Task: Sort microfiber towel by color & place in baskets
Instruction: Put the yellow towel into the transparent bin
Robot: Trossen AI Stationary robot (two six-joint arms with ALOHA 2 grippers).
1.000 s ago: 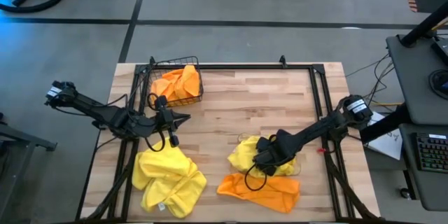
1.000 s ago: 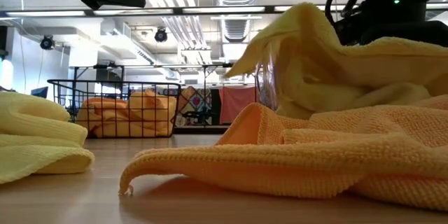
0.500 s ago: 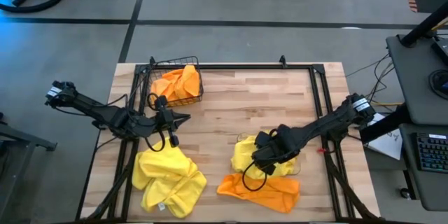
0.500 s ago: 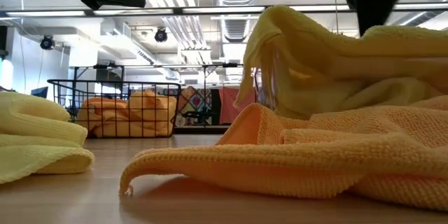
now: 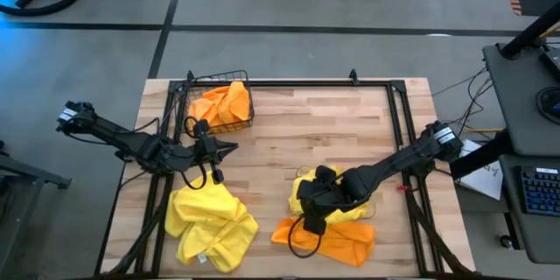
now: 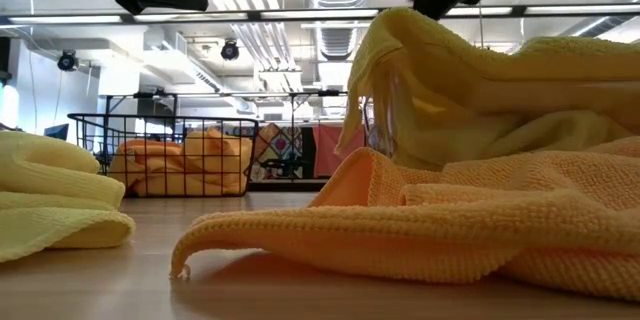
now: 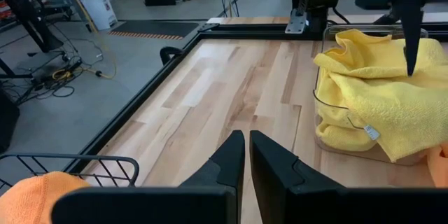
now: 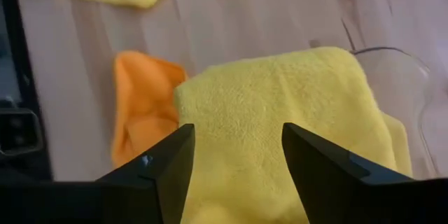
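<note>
Currently the right end effector (image 8: 234,161), fingers spread and empty, hovers over the yellow towel (image 8: 280,119) draped across the clear bin (image 7: 336,115). The left end effector (image 7: 245,157), fingers nearly together and empty, waits beside the wire basket (image 5: 219,105). Next, the orange towel (image 5: 328,236) on the table (image 5: 297,131) likely needs grasping and moving to that basket.

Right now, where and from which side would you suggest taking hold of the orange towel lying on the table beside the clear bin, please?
Probably the orange towel is best pinched at its raised, folded edge, coming straight down from above. It lies loosely rumpled on the table, so that fold offers fabric to close on. The right gripper, fingers open, hovers over the yellow towel next to it.
</note>
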